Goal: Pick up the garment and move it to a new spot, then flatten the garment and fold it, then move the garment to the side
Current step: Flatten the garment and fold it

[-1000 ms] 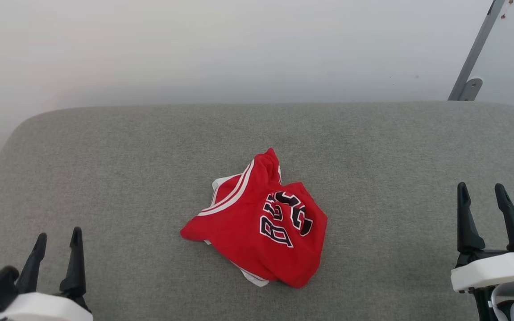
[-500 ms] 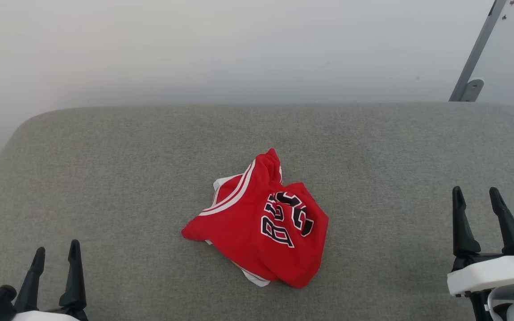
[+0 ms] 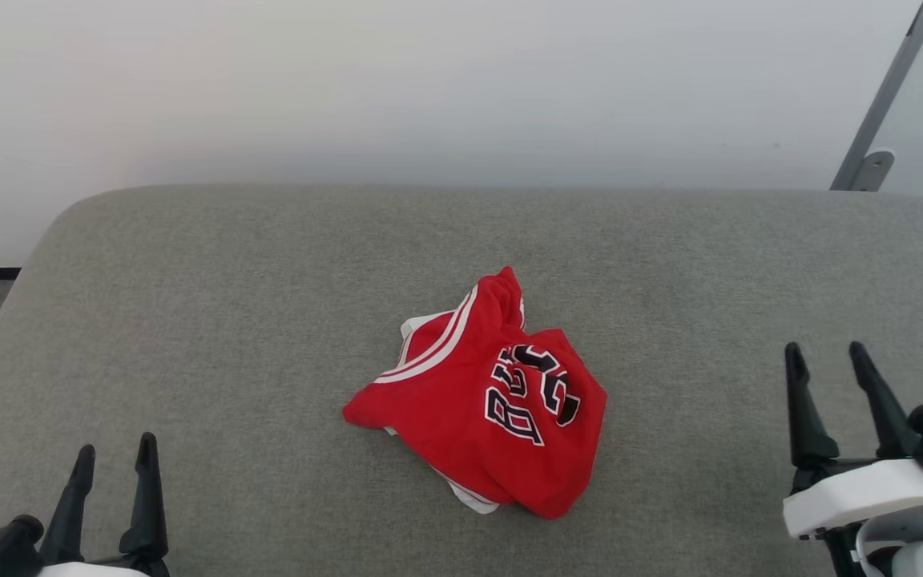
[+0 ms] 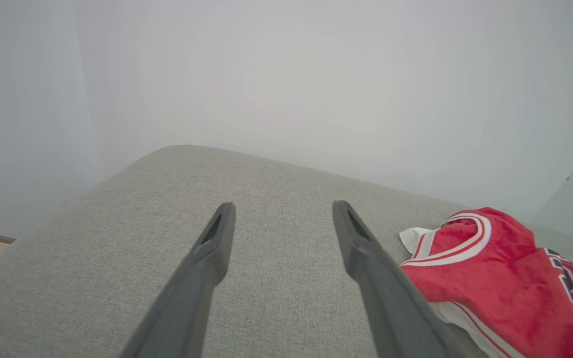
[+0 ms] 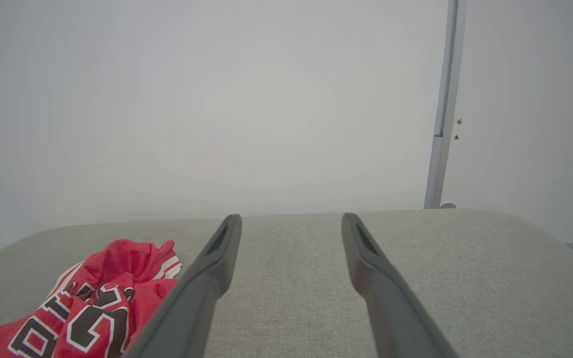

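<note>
Head view shows the garment [image 3: 481, 409] crumpled mid-frame, untouched, left gripper [image 3: 113, 455] and right gripper [image 3: 826, 361] both spread empty; everything remains.

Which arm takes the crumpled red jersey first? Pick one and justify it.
Right, narrowly. The right gripper stands open, reaching level with the jersey and seemingly a little nearer its edge. The left gripper, also open, sits farther back by the near edge of the grey cushion.

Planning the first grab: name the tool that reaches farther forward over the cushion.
The right tool: its fingertips stand level with the garment's upper half, while the left tool's stop near its lower half.
</note>
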Robot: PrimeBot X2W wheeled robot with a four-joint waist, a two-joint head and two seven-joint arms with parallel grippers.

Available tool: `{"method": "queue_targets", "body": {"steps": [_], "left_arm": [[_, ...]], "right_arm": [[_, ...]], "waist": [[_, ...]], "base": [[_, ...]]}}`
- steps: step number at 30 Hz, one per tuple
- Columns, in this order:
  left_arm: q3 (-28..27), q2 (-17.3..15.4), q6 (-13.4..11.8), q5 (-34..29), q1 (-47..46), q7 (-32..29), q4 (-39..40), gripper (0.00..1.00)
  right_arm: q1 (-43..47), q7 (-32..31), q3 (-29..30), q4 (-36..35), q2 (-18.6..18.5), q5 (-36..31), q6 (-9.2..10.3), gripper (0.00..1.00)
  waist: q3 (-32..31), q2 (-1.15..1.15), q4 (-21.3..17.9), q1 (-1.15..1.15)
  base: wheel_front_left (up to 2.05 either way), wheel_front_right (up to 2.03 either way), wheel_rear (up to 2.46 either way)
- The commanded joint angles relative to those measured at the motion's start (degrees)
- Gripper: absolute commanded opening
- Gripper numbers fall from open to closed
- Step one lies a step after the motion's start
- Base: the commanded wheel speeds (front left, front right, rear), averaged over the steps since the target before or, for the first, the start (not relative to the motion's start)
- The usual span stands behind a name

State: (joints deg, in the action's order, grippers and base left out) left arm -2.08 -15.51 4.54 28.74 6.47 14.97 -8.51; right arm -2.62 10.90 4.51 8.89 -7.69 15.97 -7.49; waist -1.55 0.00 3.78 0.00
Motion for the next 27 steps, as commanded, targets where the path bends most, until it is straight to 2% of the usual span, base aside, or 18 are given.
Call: {"method": "queue_targets", "body": {"steps": [1, 11, 21, 27], "left_arm": [[0.0, 0.2, 0.2, -0.2, 0.7, 0.3, 0.2, 1.0], [2.0, 1.0, 0.9, -1.0, -1.3, 0.3, -0.4, 1.0], [4.7, 1.7, 1.4, -0.9, -4.2, 0.2, -1.4, 1.0], [6.8, 2.1, 2.0, -0.6, -6.5, 0.2, -2.6, 1.0]], "right_arm": [[0.4, -0.3, -0.5, 0.0, -0.2, 0.4, 0.0, 1.0], [-3.4, -5.6, -7.2, 1.7, -2.9, 2.4, 0.0, 1.0], [-9.9, -15.5, -15.4, 6.4, -7.4, 7.2, 0.0, 1.0], [-15.8, -24.8, -22.7, 11.6, -11.8, 11.5, 0.0, 1.0]], "waist": [[0.0, 0.0, 0.3, 0.0], [0.8, 0.0, 3.9, 0.0], [3.5, 0.0, 8.4, 0.0], [6.2, 0.0, 11.8, 0.0]], "base": [[0.0, 0.0, 0.0], [0.0, 0.0, 0.0], [0.0, 0.0, 0.0], [0.0, 0.0, 0.0]]}}
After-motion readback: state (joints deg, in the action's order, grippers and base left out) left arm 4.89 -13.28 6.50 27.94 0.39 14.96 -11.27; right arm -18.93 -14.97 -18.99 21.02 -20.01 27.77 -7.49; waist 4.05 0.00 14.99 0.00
